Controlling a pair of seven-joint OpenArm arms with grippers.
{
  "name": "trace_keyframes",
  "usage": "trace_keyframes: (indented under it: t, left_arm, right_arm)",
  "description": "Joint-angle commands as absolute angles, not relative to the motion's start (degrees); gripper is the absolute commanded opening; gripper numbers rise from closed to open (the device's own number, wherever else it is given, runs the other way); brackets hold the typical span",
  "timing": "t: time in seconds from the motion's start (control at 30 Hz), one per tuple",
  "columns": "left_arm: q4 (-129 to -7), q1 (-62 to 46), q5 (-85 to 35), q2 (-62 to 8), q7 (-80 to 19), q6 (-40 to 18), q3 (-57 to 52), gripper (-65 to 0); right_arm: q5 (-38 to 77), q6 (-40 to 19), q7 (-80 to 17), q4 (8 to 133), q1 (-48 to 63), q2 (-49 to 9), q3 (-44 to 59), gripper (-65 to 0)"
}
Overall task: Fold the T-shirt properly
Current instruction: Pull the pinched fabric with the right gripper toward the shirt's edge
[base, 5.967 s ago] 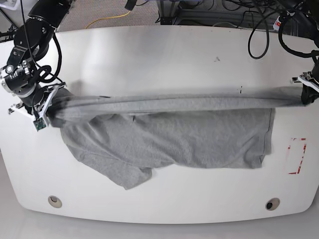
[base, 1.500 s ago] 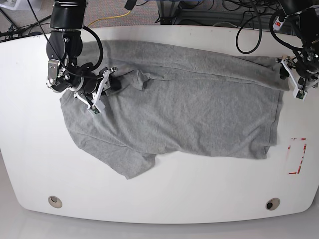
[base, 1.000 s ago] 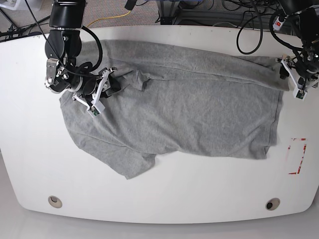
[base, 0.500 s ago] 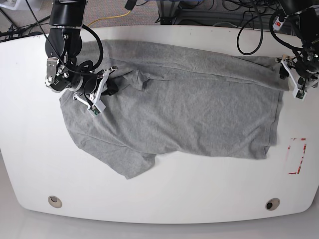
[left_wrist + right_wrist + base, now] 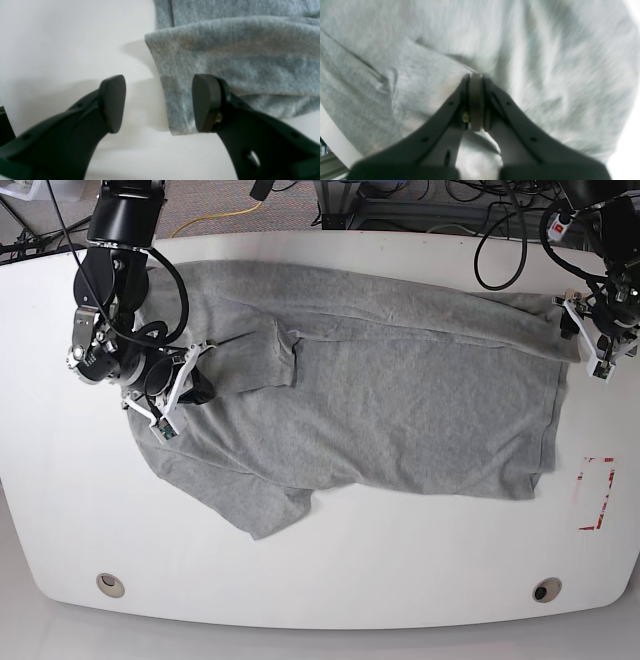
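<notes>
- T-shirt (image 5: 380, 400), heather grey, lay spread unevenly across the white table (image 5: 330, 580), wrinkled, with one sleeve reaching toward the near edge.
- We saw a flap of fabric doubled over near the shirt's upper portion on the base view's left.
- We noted the right gripper (image 5: 476, 100) over the grey cloth with its fingers pressed together; a thin strip showed between the tips, but we could not tell whether it was fabric.
- We recorded the left gripper (image 5: 158, 102) at the shirt's far corner, jaws spread wide, straddling the folded hem edge.
- One left finger (image 5: 205, 102) sat over the cloth, the other over bare table.
- We noted a red-marked rectangle (image 5: 597, 493) beside the shirt.
</notes>
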State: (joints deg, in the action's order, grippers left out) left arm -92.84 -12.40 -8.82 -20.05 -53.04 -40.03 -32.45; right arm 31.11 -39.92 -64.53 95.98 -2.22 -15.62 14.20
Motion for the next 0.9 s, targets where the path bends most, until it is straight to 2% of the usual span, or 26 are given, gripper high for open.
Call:
trace_keyframes:
  t: [0.0, 0.8, 0.87]
  left_arm:
    - [-93.8, -12.1, -9.0, -21.2, -52.3, -40.0, -32.7, -26.0]
    - [-94.0, -13.1, -8.9, -21.3, -52.3, -40.0, -33.0, -26.0]
    - [-94.0, -13.1, -9.0, -21.3, -52.3, -40.0, -33.0, -26.0]
  right_arm:
    - [32.0, -40.0, -63.4, 97.1, -4.2, -16.2, 14.4, -65.0]
    - [32.0, -40.0, -60.8, 82.2, -15.8, -16.4, 9.1, -65.0]
    - [32.0, -40.0, -60.8, 81.0, -16.5, -16.4, 9.0, -60.2]
